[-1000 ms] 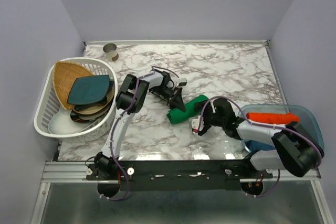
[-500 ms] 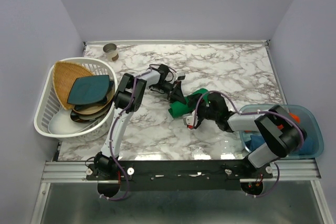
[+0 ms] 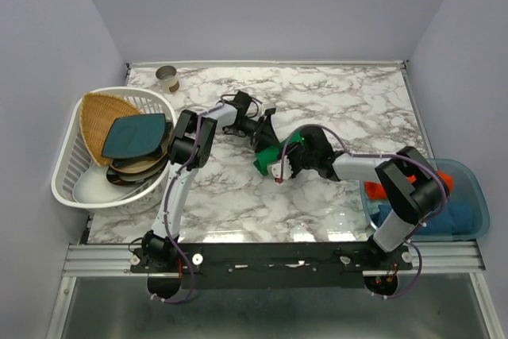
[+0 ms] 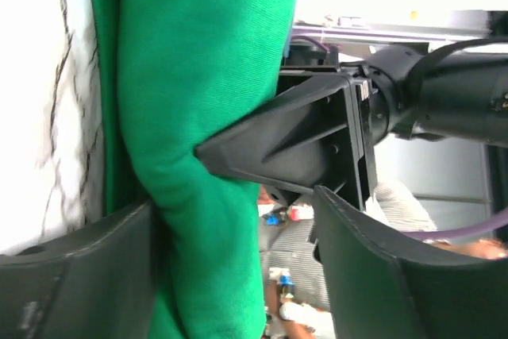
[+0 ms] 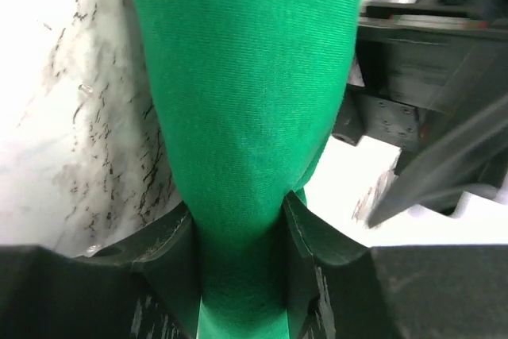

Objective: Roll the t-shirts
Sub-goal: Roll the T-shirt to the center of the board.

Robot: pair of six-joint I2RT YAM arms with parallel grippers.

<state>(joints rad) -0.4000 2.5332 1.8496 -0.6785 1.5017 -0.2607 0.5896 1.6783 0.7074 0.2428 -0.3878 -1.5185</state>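
Note:
The green t-shirt (image 3: pixel 272 158) lies as a tight roll on the marble table's middle. My right gripper (image 3: pixel 284 163) comes from the right and is shut on it; in the right wrist view both fingers (image 5: pixel 178 236) pinch the green roll (image 5: pixel 238 101) so that it narrows between them. My left gripper (image 3: pixel 266 134) is at the roll's far end, open. In the left wrist view the roll (image 4: pixel 206 77) rests against one finger (image 4: pixel 87 252), and the other finger (image 4: pixel 373 252) stands well apart. An orange-red roll (image 3: pixel 444 178) and a blue roll (image 3: pixel 458 217) lie in the bin.
A clear blue bin (image 3: pixel 475 188) sits at the right front corner. A white basket (image 3: pixel 67 186) at the left holds a dark teal square plate (image 3: pixel 135 134), a woven tray and other dishes. A small cup (image 3: pixel 167 78) stands at the back left.
My right gripper has closed on the green roll. My left gripper has opened and let go of the roll.

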